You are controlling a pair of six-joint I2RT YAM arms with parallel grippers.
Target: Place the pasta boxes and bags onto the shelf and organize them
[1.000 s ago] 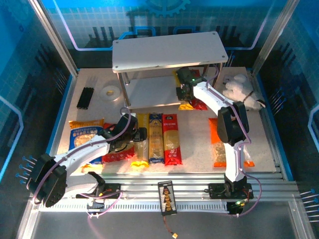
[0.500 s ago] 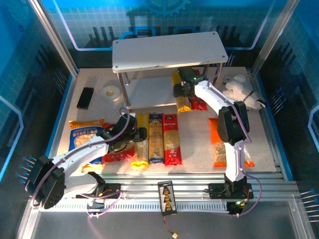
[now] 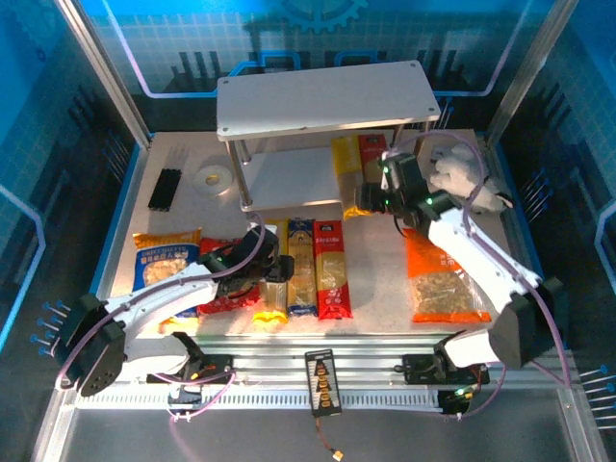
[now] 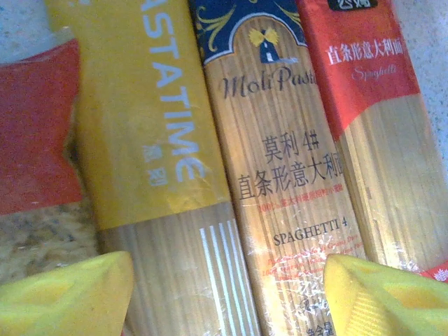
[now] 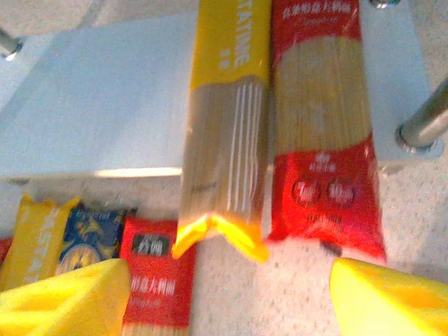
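**Two spaghetti packs on the lower board, both grippers wide and empty**

The two-tier light grey shelf (image 3: 327, 101) stands at the far middle of the table (image 3: 375, 279). On its lower board (image 5: 105, 105), at the right end, a long yellow spaghetti pack (image 5: 227, 105) and a long red spaghetti pack (image 5: 322, 119) lie side by side, touching, their near ends overhanging the front edge. The right gripper (image 3: 371, 199) hangs just in front of those ends, fingers spread wide with nothing between them.

Three more narrow packs lie parallel near the table's front edge, left of centre: a yellow one (image 4: 154, 140), a blue-and-yellow one (image 4: 280, 175) and a red one (image 4: 378, 105). The left gripper (image 3: 279, 269) is low over the yellow and blue-and-yellow packs, its jaws wide and holding nothing; contact cannot be judged.

A red pillow bag (image 3: 217, 298) lies beside the yellow pack, a blue-yellow pillow bag (image 3: 166, 258) nearer the left edge, and an orange pillow bag (image 3: 443, 284) towards the front right.
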